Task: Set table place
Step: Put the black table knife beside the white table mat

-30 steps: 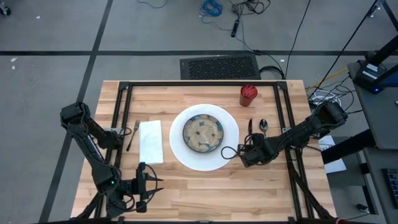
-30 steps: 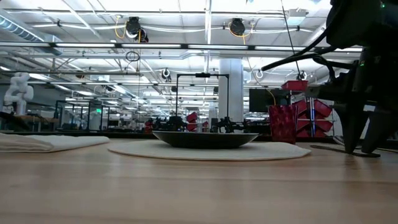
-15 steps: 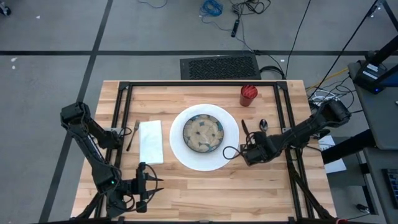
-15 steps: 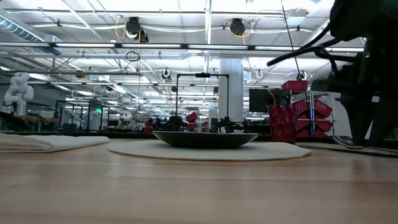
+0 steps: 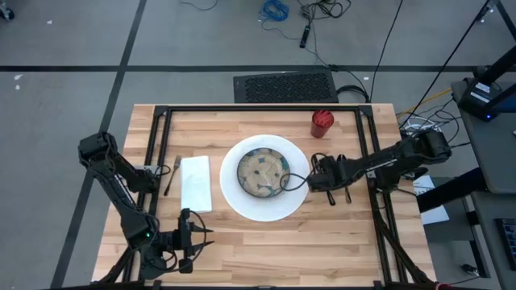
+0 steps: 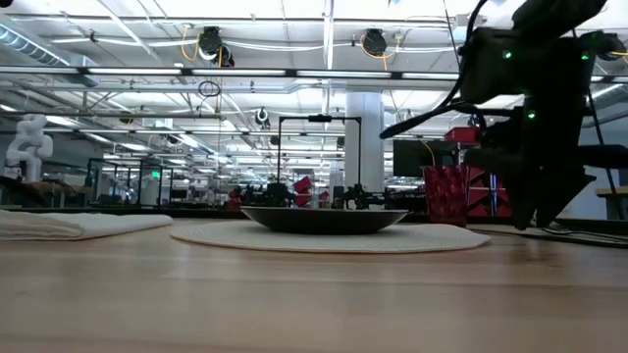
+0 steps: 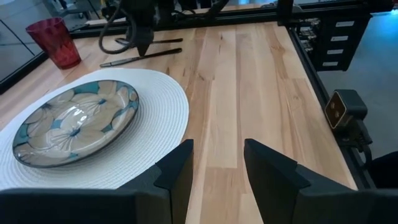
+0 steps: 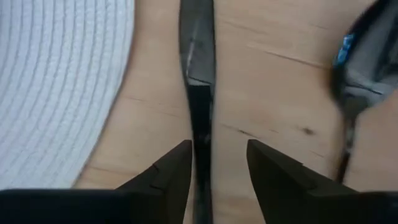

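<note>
One slim dark knife lies on wood planks between the right gripper's spread jaws, beside a ribbed white placemat.

Right gripper hovers low right of table centre, fingers apart; left gripper parked at near-left edge, fingers apart.

A grey concrete floor fills the upper half of the overhead view, crossed by dark tape lines. A black ribbed mat lies at centre, with loose cables and a blue cord coil at the top edge. In the level view, a white ceiling with pipes and round hanging lamps spans the top; a white column stands at centre, red bin racks at right.
</note>
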`<state>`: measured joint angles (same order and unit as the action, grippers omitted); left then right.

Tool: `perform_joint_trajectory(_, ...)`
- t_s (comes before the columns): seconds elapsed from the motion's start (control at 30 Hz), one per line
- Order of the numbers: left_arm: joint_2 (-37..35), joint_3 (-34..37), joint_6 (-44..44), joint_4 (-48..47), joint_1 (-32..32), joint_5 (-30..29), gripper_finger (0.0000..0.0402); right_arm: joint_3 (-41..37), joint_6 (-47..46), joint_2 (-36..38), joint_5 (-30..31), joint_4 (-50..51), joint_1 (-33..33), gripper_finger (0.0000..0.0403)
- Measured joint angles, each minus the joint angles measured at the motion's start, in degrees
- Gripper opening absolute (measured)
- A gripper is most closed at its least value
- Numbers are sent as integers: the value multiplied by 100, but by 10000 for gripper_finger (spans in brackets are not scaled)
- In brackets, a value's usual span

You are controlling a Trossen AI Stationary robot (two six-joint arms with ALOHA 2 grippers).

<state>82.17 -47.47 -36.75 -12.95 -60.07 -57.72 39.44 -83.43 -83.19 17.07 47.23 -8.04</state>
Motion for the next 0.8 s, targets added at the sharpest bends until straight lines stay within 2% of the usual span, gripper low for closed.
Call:
perform_joint_trajectory(0.2,0,1,-33,0,10,21,129,-465,278,27,-345,-920,263,134)
perform_joint_trajectory(0.37,-2,-1,-36,0,10,27,129,-544,-99,25,-371,-856,249,121)
perform_joint_trajectory(0.8,-2,1,-39,-1,6,51,129,-544,-493,21,-455,-646,237,12)
